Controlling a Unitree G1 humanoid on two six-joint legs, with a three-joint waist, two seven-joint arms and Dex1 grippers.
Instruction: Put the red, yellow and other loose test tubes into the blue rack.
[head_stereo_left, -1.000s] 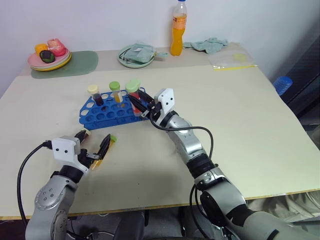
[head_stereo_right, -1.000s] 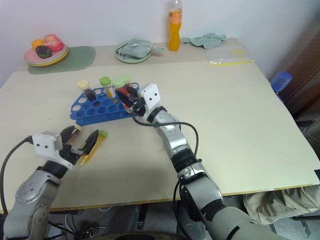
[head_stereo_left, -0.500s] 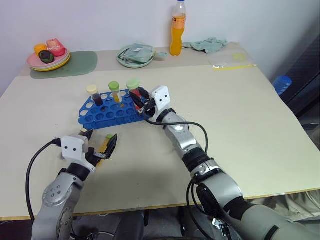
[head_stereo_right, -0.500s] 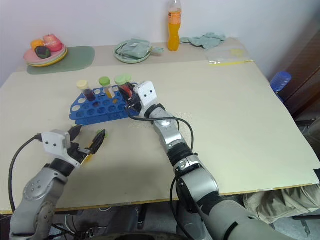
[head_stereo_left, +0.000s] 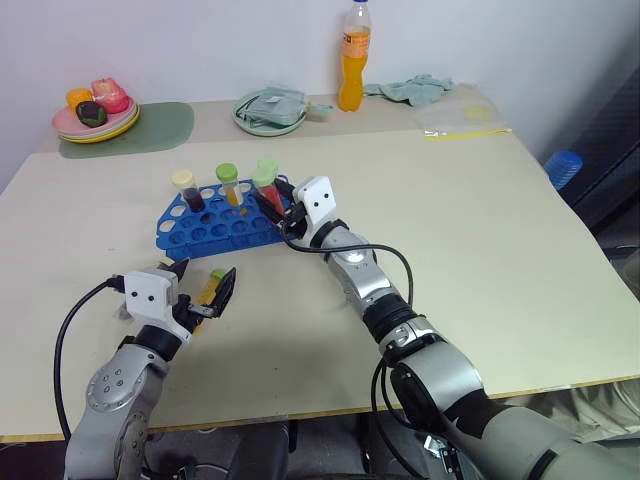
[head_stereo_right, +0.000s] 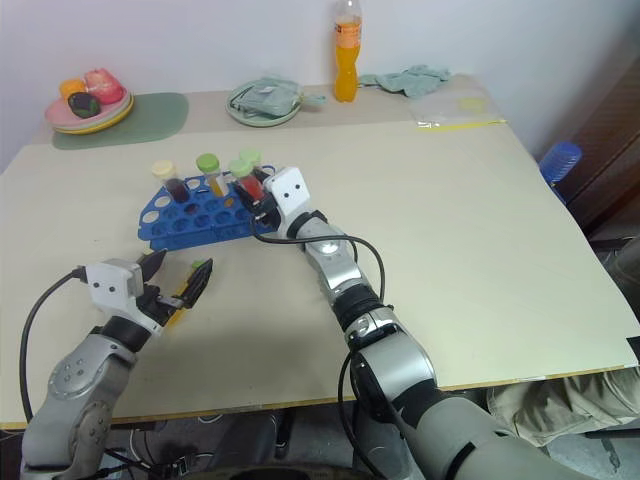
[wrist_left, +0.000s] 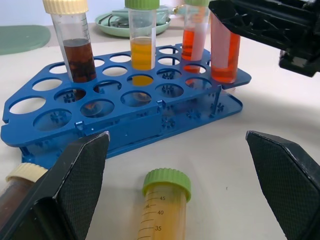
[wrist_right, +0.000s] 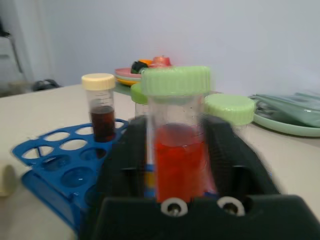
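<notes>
Beige bench (head_stereo_left: 480, 230): blue rack (head_stereo_left: 215, 228) left of centre holds four tubes. Right gripper (head_stereo_left: 272, 203) fingers straddle the seated red tube (head_stereo_left: 266, 187), grip unclear. Left gripper (head_stereo_left: 200, 290) fingers spread around the yellow tube (wrist_left: 162, 206); next, close and lift.

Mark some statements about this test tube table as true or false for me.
1. A maroon tube with a cream cap stands upright in the blue rack. True.
2. The left gripper is shut on the loose yellow tube. False: it is open, and that tube lies on the table between its fingers.
3. The orange bottle stands near the table's far edge. True.
4. The rack holds only the maroon tube. False: a racked yellow tube and red tubes stand in it too.
5. The plate of food sits at the far right corner. False: it is at the far left.
</notes>
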